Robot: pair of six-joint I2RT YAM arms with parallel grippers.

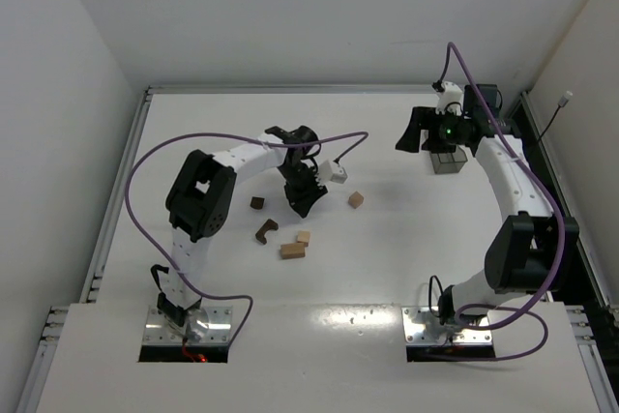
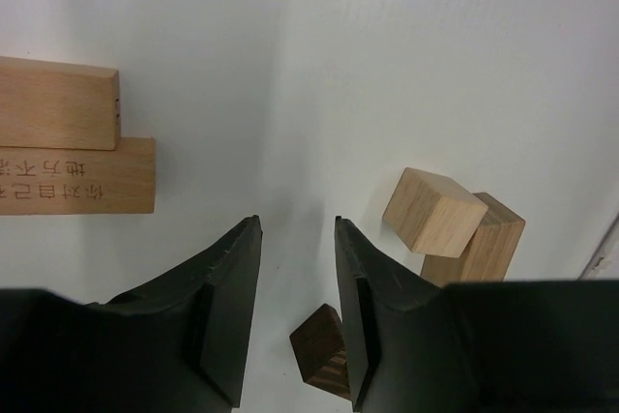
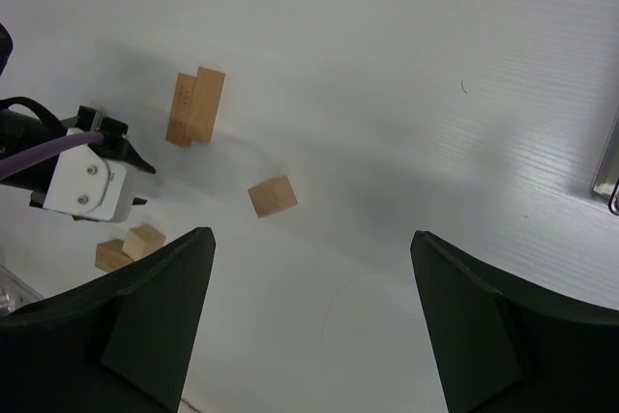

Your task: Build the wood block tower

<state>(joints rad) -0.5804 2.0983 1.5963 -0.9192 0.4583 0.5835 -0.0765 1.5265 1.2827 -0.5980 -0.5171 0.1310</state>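
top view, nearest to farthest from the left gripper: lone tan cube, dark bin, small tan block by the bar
1. small tan block, just below the left gripper, toward the bases
2. lone tan cube, to its right
3. dark bin, far right

- Top cam sits high behind the arms (image 1: 198, 200), looking down on the whole table (image 1: 387, 268).
- Left wrist cam is low, pointing down right over the blocks (image 2: 68, 176).
- Right wrist cam looks down from way higher and catches those same blocks (image 3: 193, 103) from farther off.
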